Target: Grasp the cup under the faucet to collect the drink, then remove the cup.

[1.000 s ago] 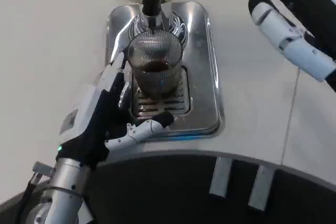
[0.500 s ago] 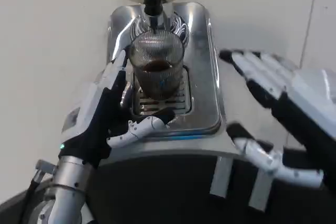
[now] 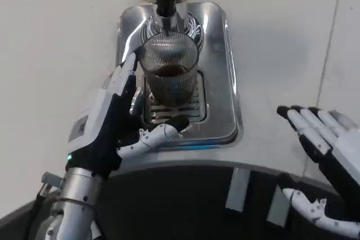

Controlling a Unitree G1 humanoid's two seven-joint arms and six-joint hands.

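Right hand (image 3: 323, 139) is dropping lower, fingers spread; left hand (image 3: 115, 122) is cupping open beside ribbed clear glass cup (image 3: 169, 74) on steel drip tray (image 3: 222, 82); no legible writing.

No readable text, labels, brands or numbers on anything in view.

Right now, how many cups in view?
1. The ribbed glass cup stands on the drip tray under the faucet, dark drink inside. The left robot hand is beside it. None seen elsewhere.
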